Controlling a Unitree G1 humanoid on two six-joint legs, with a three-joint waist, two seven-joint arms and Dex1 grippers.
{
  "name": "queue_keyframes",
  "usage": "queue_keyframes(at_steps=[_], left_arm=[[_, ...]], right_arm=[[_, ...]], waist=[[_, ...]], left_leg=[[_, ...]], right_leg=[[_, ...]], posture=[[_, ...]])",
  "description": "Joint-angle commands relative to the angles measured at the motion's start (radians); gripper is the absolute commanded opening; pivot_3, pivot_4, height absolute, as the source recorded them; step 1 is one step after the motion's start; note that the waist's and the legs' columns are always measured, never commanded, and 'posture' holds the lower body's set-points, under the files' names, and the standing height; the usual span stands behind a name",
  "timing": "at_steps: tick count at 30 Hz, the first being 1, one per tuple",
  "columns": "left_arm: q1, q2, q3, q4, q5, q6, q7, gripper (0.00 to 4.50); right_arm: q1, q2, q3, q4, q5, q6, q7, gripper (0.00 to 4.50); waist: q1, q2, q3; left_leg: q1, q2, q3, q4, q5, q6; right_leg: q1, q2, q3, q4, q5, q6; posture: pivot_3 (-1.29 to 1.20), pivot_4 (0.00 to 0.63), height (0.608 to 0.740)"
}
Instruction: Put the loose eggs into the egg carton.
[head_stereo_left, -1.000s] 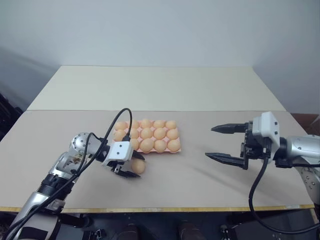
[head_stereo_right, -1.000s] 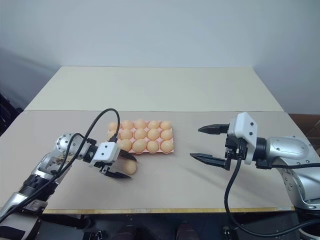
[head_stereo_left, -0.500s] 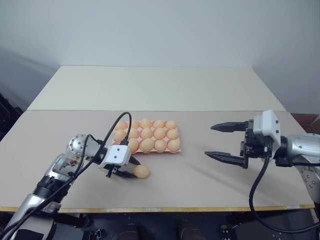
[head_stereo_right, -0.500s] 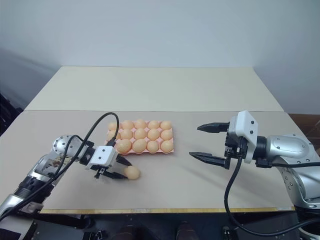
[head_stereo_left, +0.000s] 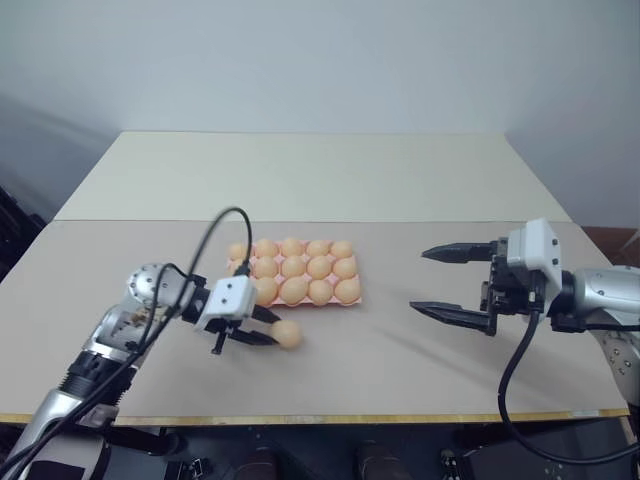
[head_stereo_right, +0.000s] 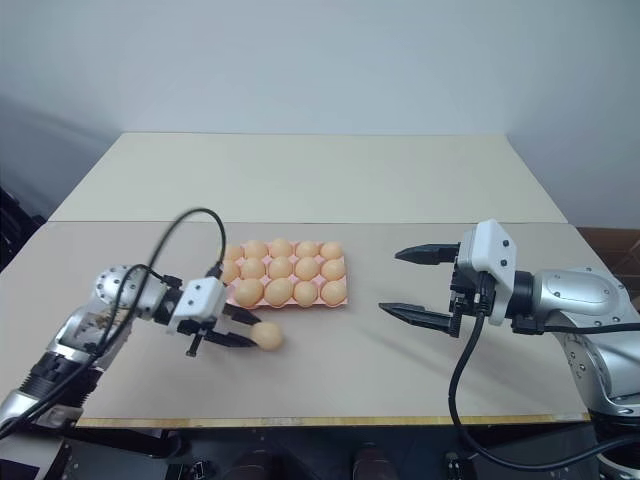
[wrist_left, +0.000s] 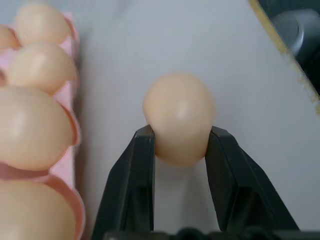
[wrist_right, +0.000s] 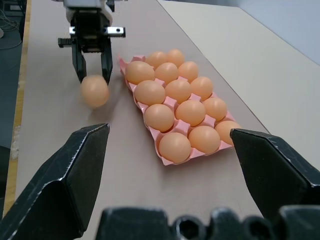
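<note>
Left eye view: left end effector (head_stereo_left: 262, 337), lower left of centre, pinches one loose egg (head_stereo_left: 287, 334) at its fingertips, just below the egg carton (head_stereo_left: 352, 299). This pink carton sits mid-frame on the tabletop (head_stereo_left: 400, 190), eggs in nearly all its cups. Right end effector (head_stereo_left: 445, 283), at the right, stands spread wide, well apart from the carton.
</note>
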Motion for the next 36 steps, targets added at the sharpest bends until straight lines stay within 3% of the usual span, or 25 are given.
queue_keyframes(at_steps=[1,10,22,25,32,36], left_arm=[[-0.055,0.016,0.117,-0.024,-0.106,0.144,0.065,1.3],[-0.081,0.098,0.164,0.146,-0.006,0.083,0.119,1.3],[0.007,0.163,0.168,0.15,0.027,0.049,0.106,1.3],[0.011,0.164,0.155,0.144,0.047,0.052,0.128,2.08],[0.015,0.168,0.17,0.125,0.058,0.052,0.146,4.47],[0.022,0.186,0.199,0.11,0.033,0.072,0.133,4.47]], right_arm=[[-0.005,-0.01,-0.035,-0.022,0.02,-0.002,-0.006,4.5],[-0.007,-0.008,-0.03,-0.021,0.02,-0.006,-0.006,4.5],[-0.002,-0.009,-0.032,-0.018,0.018,-0.012,0.0,4.5],[-0.006,-0.006,-0.026,-0.014,0.015,-0.014,0.0,4.5],[-0.005,-0.006,-0.029,-0.013,0.015,-0.015,0.005,4.5],[-0.005,-0.005,-0.026,-0.011,0.013,-0.017,0.005,4.5]], waist=[[0.0,0.0,0.0],[-0.002,0.0,0.0],[-0.001,0.0,0.0],[-0.001,0.0,0.0],[-0.001,0.0,0.0],[-0.003,0.0,0.0]], left_leg=[[0.0,0.0,0.0,0.0,0.0,0.0],[0.0,0.0,0.0,0.0,0.0,0.0],[0.0,0.0,0.0,0.0,0.0,0.0],[0.0,0.0,0.0,0.0,0.0,0.0],[0.0,0.0,0.0,0.0,0.0,0.0],[0.0,0.0,0.0,0.0,0.0,0.0]], right_leg=[[0.0,0.0,0.0,0.0,0.0,0.0],[0.0,0.0,0.0,0.0,0.0,0.0],[0.0,0.0,0.0,0.0,0.0,0.0],[0.0,0.0,0.0,0.0,0.0,0.0],[0.0,0.0,0.0,0.0,0.0,0.0],[0.0,0.0,0.0,0.0,0.0,0.0]], posture=[[0.0,0.15,0.74],[0.0,0.15,0.74],[0.0,0.15,0.74],[0.0,0.15,0.74],[0.0,0.15,0.74],[0.0,0.15,0.74]])
